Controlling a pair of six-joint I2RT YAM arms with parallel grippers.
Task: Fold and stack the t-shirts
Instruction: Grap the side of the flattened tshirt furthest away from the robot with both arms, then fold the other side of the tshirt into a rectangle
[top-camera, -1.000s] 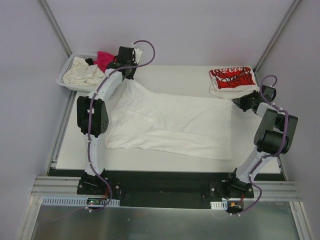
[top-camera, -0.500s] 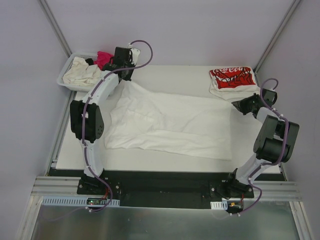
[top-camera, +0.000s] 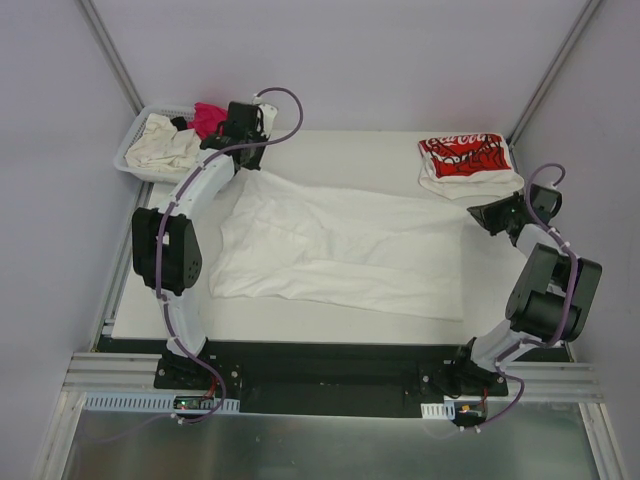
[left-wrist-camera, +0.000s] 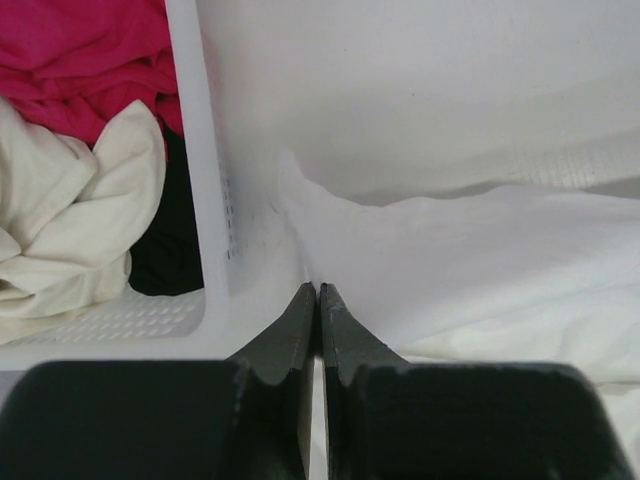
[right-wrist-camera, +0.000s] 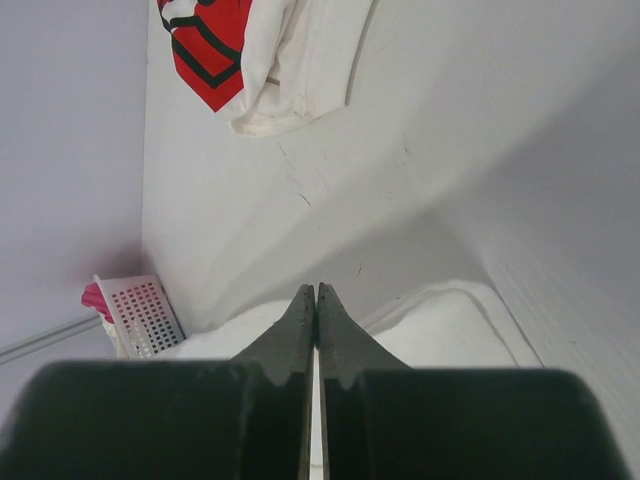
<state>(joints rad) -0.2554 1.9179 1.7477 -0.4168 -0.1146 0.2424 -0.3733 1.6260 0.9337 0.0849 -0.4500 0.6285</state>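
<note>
Your top view is bright and evenly lit from above, with soft, short shadows under the arms. The large white t-shirt (top-camera: 340, 245) barely separates from the white table (top-camera: 340, 150); only faint grey creases mark it. In your left wrist view the left gripper (left-wrist-camera: 317, 290) is a dark, soft-edged mass close to the lens. The basket (left-wrist-camera: 195, 150) wall is nearly blown out, and the cloth beyond stays fairly sharp. In your right wrist view the right gripper (right-wrist-camera: 316, 290) is blurred the same way. The tabletop scuffs are crisp, grey shade deepens to the right, and the wall near the basket picks up a pink tint.
</note>
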